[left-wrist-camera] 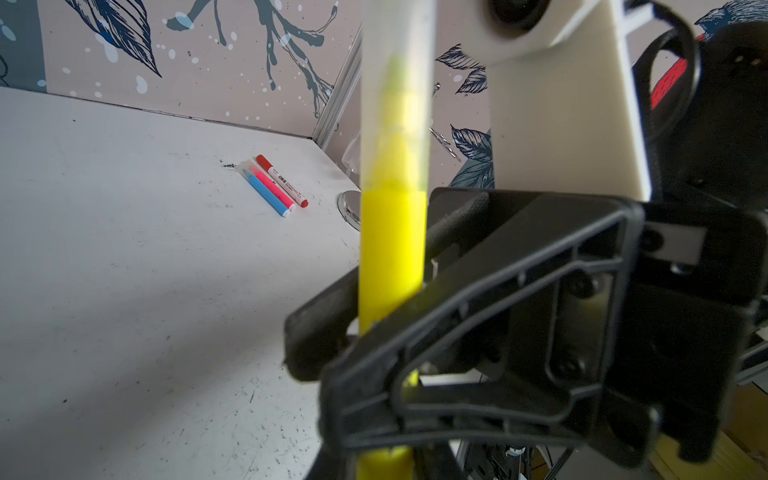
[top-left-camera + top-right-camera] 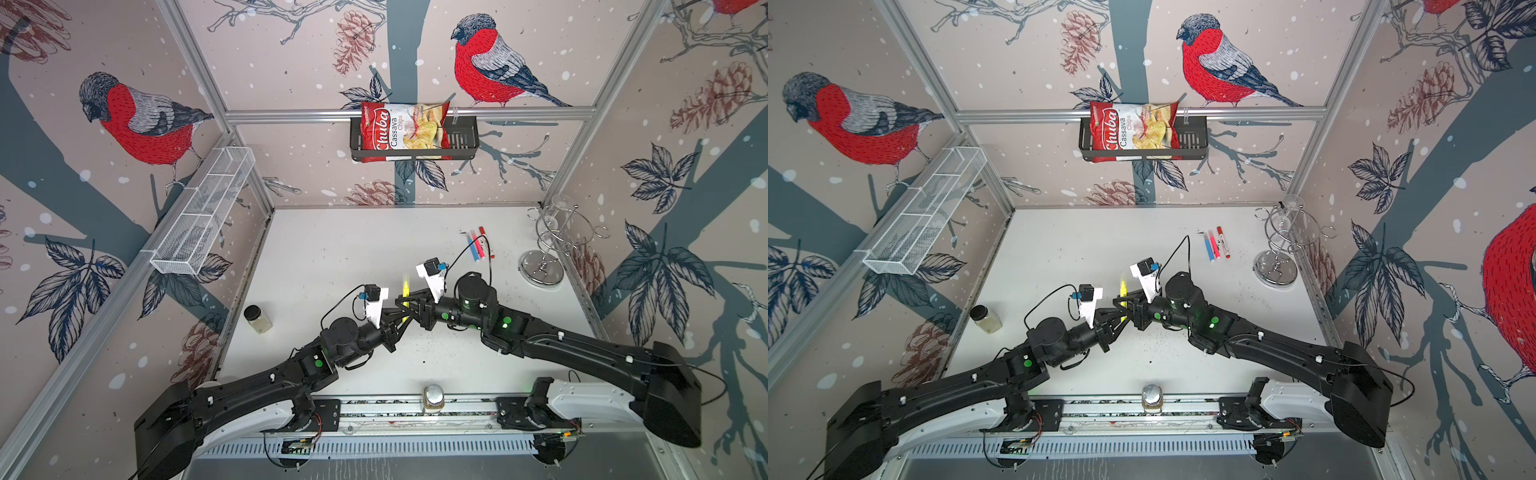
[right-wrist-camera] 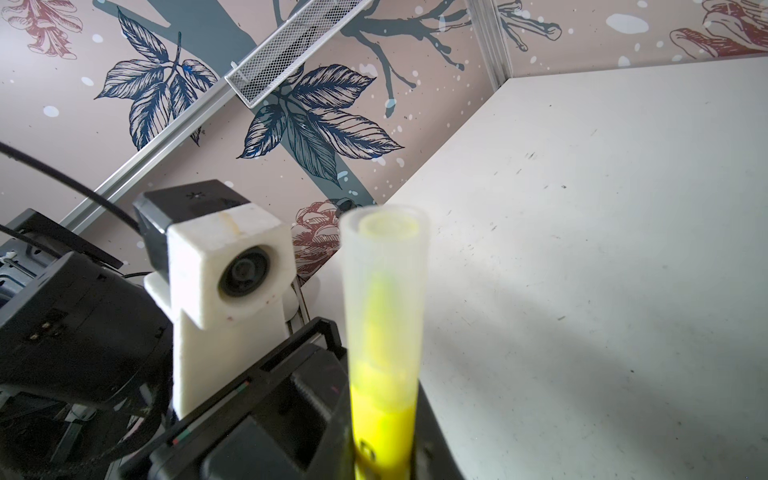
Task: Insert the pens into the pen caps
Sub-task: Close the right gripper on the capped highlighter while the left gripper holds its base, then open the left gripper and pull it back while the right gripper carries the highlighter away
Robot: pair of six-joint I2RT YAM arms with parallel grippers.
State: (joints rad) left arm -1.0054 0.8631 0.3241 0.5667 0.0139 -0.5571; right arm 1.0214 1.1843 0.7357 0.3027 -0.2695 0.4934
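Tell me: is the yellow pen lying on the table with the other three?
No, the yellow pen is held clear of the table, clamped in the right gripper.

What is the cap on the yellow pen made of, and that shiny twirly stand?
The cap looks like frosted, see-through plastic: the yellow pen shows as a blur through its wall. The stand looks like polished, chrome-like metal wire with a round base. It glints and mirrors the light, though a shiny coating over something else can't be ruled out.
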